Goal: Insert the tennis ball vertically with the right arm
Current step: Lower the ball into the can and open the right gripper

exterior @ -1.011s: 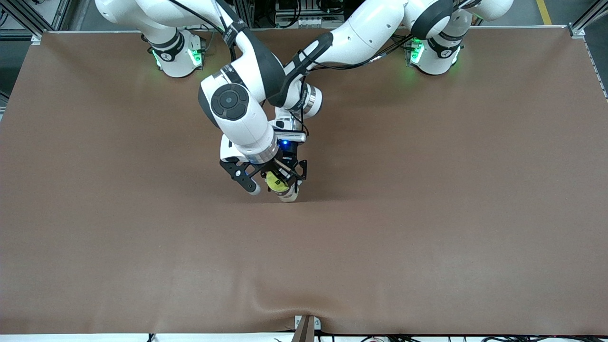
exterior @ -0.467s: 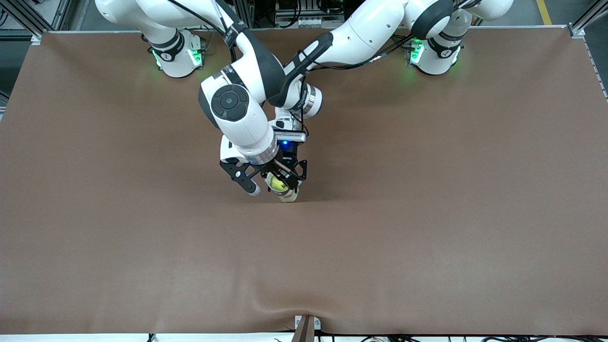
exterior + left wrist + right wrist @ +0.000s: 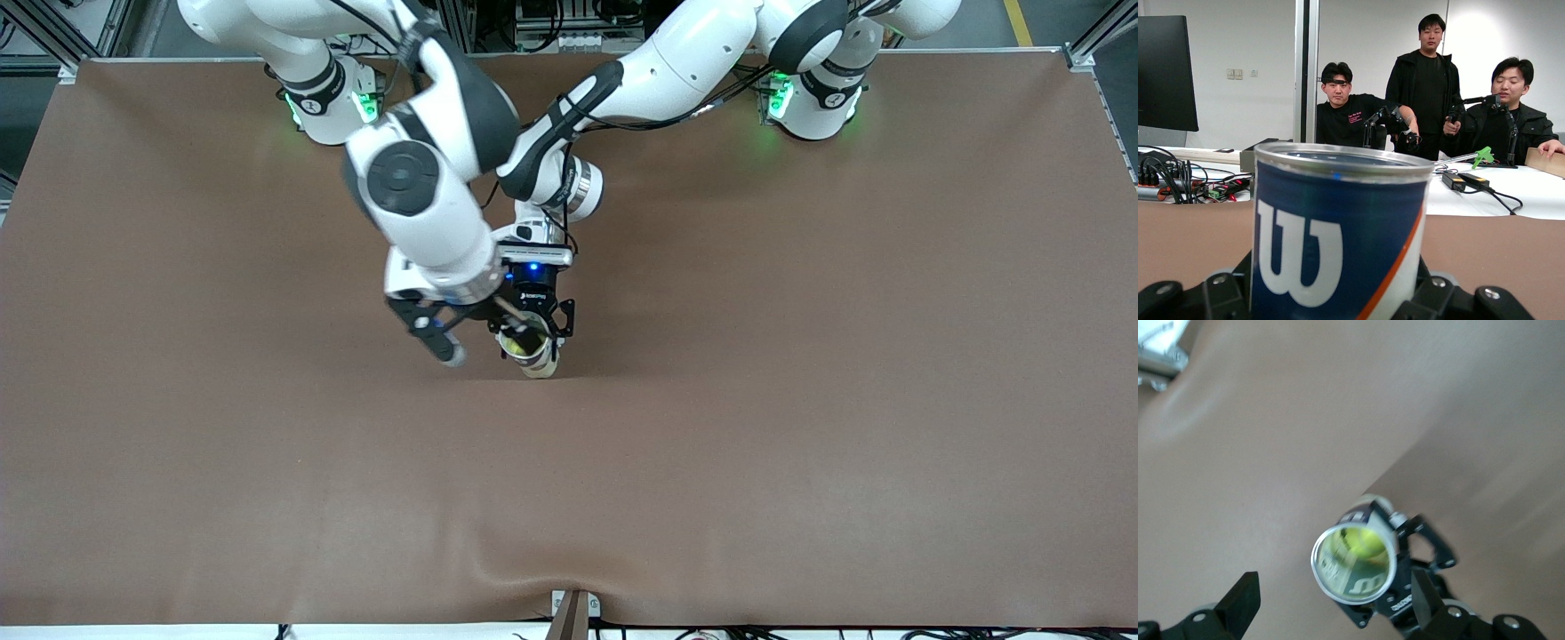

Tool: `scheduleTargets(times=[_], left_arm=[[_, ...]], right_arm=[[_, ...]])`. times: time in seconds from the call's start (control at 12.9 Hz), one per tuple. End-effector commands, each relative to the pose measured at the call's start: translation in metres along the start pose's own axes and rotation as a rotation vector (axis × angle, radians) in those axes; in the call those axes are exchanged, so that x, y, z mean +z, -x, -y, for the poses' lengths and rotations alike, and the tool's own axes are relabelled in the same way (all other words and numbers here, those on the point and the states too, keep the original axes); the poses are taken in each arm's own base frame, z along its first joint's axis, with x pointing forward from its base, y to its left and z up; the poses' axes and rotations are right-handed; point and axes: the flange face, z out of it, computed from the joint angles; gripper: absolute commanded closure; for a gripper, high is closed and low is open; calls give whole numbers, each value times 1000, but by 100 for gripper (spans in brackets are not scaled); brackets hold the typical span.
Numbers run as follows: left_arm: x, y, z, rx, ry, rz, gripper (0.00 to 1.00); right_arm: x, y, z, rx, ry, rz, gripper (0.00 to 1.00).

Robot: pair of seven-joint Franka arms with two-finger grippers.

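Observation:
A blue-and-white Wilson can (image 3: 537, 359) stands upright on the brown table (image 3: 800, 356). My left gripper (image 3: 539, 348) is shut on its sides. It fills the left wrist view as can (image 3: 1338, 233), with the black fingers (image 3: 1218, 297) at either side. The yellow tennis ball (image 3: 1363, 543) lies inside the can (image 3: 1353, 565), seen through its open mouth. In the front view the ball (image 3: 513, 343) shows at the can's rim. My right gripper (image 3: 485, 344) is open and empty, just above the can and offset toward the right arm's end; in its wrist view the gripper (image 3: 1335, 608) straddles the can's mouth.
The brown mat has a wrinkle (image 3: 533, 569) near the table's front edge, by a small metal bracket (image 3: 573, 609). The two arms cross closely over the can.
My right gripper has risen away from the can's mouth. The ball now sits lower, inside the can. The left gripper and can have not moved.

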Motion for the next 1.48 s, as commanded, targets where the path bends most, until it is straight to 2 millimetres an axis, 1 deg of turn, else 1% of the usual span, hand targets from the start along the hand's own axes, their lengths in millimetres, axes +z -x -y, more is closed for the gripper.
scheduleTargets(times=[0.0, 0.08, 0.16, 0.23, 0.31, 0.39, 0.47, 0.7, 0.78, 0.86, 0.93, 1.09, 1.17, 1.24, 1.4], left_arm=[[3, 8, -9, -13, 18, -24, 15], [3, 8, -9, -13, 18, -25, 13], [3, 8, -9, -13, 18, -25, 8], [4, 7, -10, -14, 18, -26, 3], [3, 7, -10, -12, 20, -25, 0], [0, 6, -13, -14, 23, -25, 0], [0, 6, -13, -14, 23, -25, 0], [-3, 2, -16, -20, 22, -23, 0], [-3, 1, -17, -16, 21, -21, 0], [-6, 0, -19, -15, 21, -16, 0], [-6, 0, -18, -17, 6, -6, 0], [-6, -1, -18, -19, -2, -1, 0], [-6, -2, -17, -18, -4, 1, 0], [-7, 2, -16, -15, -4, 4, 0], [-5, 4, -13, -8, -6, 4, 0]], right_arm=[[-59, -50, -27, -57, 9, 9, 0], [-78, -63, -38, -76, 7, 14, 0], [-99, -77, -53, -107, 8, 21, 0], [-120, -88, -68, -161, 12, 29, 0], [-138, -96, -84, -225, 26, 41, 0], [-160, -110, -104, -278, 35, 38, 0], [-178, -121, -122, -340, 50, 29, 0], [-223, -165, -180, -511, 69, 23, 0], [-232, -180, -199, -557, 76, 34, 0], [-237, -195, -215, -592, 83, 43, 0], [-244, -206, -231, -633, 99, 41, 0], [-264, -217, -256, -740, 155, -6, 0], [-269, -222, -266, -774, 172, -8, 0], [-270, -228, -275, -782, 180, 8, 0], [-276, -228, -290, -782, 175, 25, 0]])
